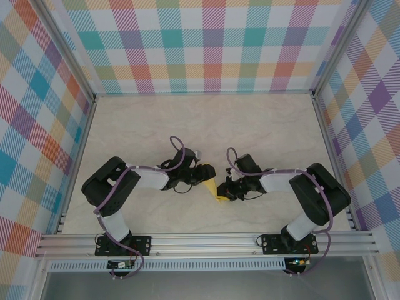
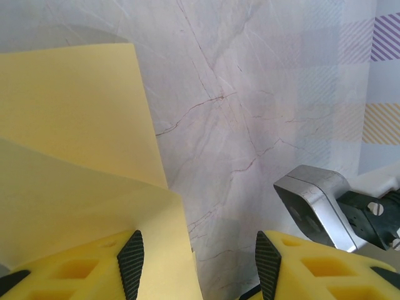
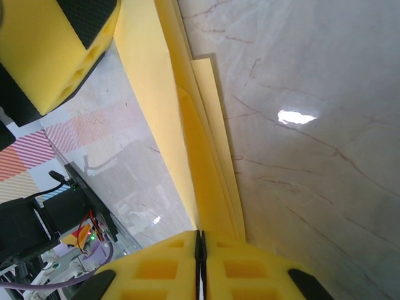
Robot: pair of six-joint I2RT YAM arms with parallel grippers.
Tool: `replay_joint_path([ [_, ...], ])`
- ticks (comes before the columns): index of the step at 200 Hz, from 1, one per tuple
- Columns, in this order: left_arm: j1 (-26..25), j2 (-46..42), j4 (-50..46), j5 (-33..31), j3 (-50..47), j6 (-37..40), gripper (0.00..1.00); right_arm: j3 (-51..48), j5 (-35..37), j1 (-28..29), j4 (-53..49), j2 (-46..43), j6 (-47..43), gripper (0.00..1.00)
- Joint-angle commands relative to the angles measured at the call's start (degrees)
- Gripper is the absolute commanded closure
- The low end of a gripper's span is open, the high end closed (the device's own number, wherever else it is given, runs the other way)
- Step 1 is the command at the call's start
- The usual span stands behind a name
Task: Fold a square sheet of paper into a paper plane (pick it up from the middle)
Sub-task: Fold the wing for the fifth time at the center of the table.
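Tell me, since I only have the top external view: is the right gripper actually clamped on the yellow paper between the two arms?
Observer: Yes. In the right wrist view the right gripper is shut, and the yellow paper runs straight into the seam between its fingers.
Operator: Is it a single layer there?
Observer: No, several folded layers show stacked along its edge.
Operator: And the left gripper?
Observer: The left gripper stands open. The paper lies at one finger's side, and the other pad is apart from it over bare table.
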Motion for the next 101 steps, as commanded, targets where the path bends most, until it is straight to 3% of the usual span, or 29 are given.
replay_joint_path([
  [1, -1.2, 1.9, -4.2, 0.6, 0.1, 0.8, 0.47, -0.6, -1.6, 0.6, -2.2, 2.5, -1.6, 0.91],
  [44, -1.3, 2.0, -4.4, 0.4, 0.2, 0.8, 0.47, -1.3, -0.9, 0.9, -3.5, 6.1, -2.5, 0.91],
  [101, -1.2, 1.9, -5.3, 0.4, 0.7, 0.9, 0.47, 0.4, 0.7, 0.9, -8.4, -0.4, -3.8, 0.85],
])
